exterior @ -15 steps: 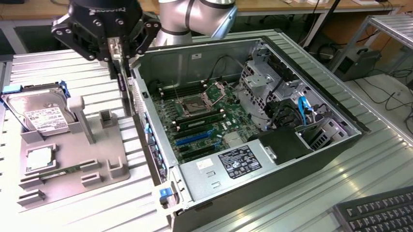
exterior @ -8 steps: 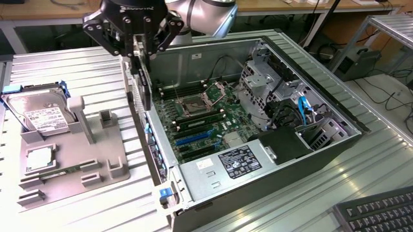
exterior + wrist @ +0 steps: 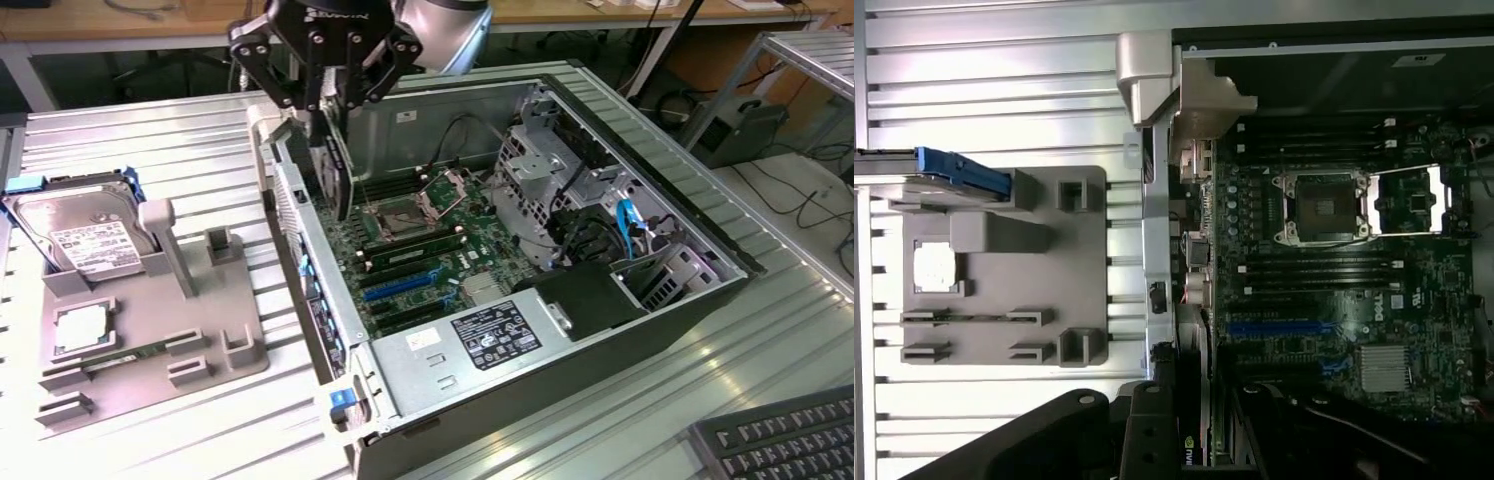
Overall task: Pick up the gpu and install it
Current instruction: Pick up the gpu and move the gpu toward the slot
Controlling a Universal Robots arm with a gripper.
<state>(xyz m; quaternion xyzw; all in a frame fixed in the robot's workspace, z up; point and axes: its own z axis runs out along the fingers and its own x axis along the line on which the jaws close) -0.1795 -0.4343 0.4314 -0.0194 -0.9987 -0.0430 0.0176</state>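
A ribbed metal surface (image 3: 147,140) carries everything. A big open computer case (image 3: 694,260) lies on its side in the middle of it. You can look straight in at the green motherboard (image 3: 427,250).

A gray holder (image 3: 227,300) with slots sits beside the case, near the surface's edge on the exterior view's left. A black keyboard (image 3: 787,440) lies at the near corner of the surface on the exterior view's right.

The robot arm (image 3: 447,30) reaches down from above, over the side of the case that is next to the gray holder. Its black fingers (image 3: 315,90) are closed tight on the top edge of the gpu (image 3: 334,165). The gpu is a thin dark card. It hangs upright in the air, with its low end well above the motherboard, close to the case wall. It does not touch a slot.

A silver hard drive (image 3: 87,235) with a white label leans in the gray holder at the far end. A small square processor chip (image 3: 80,330) lies flat in the holder, nearer the front.
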